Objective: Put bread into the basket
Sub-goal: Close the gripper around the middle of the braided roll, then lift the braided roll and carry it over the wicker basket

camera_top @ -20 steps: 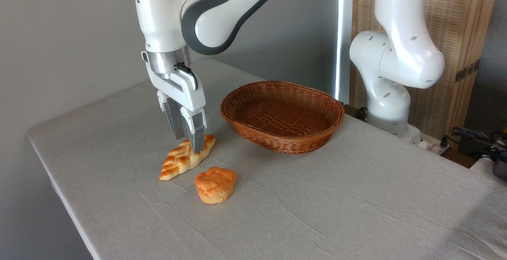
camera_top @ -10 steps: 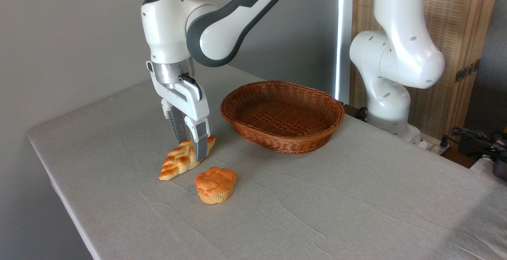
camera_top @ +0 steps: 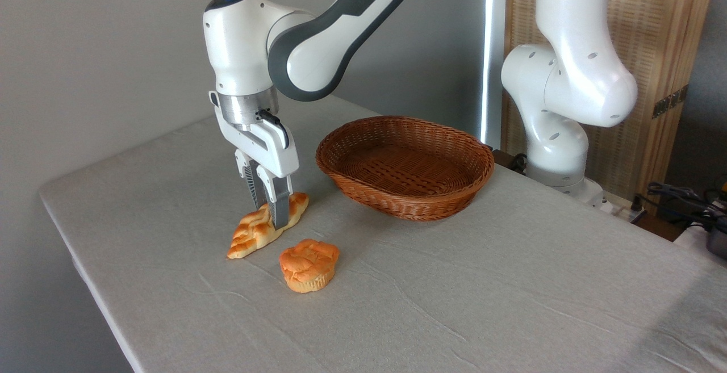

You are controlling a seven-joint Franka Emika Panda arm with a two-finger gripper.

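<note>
Single fixed camera view. Gripper points straight down over the bread, fingers pinched in on the loaf's upper-right half, so jaws are closed on the bread. Loaf lies on the table, long axis running from lower-left to upper-right, lower-left tip touching the cloth; whether the gripped end is lifted off the surface, can't tell from this angle. Near finger covers part of the crust, only the far finger's tip hidden behind it. Basket sits on the table to the right of the gripper, near but apart from the loaf, upright, opening up. Nothing in it: only bare woven bottom and inner walls visible. Bread is outside the basket, left of its near-left rim. Round bun sits on the table just beside the loaf, toward the front and slightly right, not touching it as far as I can see, and not touching the gripper. Arm comes in from top centre, wrist housing with a blue light on top above the gripper. Arm base column stands at the right rear edge of the table, behind the basket. Wooden slatted panel behind the base, some cables at far right. Table cloth is grey, lightly creased.
</note>
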